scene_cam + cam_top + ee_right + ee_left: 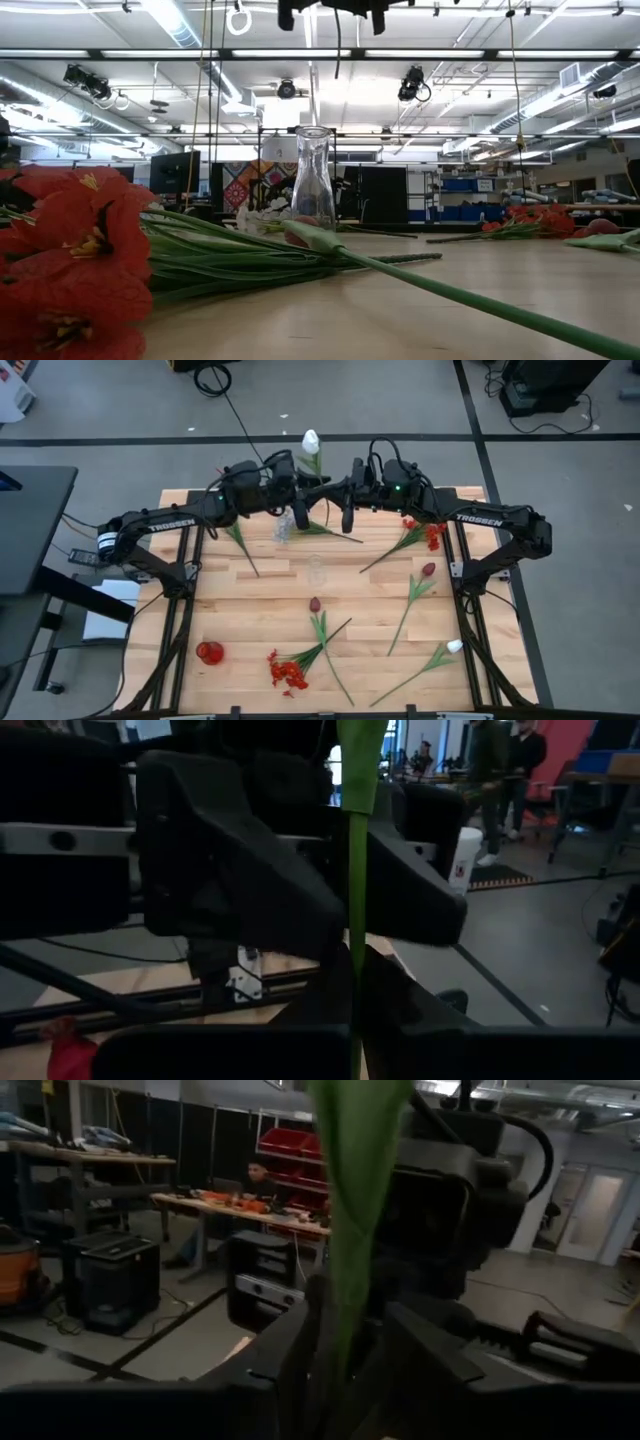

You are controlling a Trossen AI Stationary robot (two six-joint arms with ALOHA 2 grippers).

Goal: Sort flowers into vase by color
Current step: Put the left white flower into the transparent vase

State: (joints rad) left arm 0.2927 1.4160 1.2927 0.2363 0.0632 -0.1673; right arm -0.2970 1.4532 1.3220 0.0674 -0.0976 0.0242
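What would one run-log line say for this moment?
left gripper: closing on white tulip stem | right gripper: shut on same stem | glass vase: empty

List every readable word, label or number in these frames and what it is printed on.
"TROSSEN": on the left arm, in the high view.
"TROSSEN": on the right arm, in the high view.
A white cup in the right wrist view carries a mark too small to read.
The colourful panel behind the vase in the low view shows no legible text.
Nothing else can be read.
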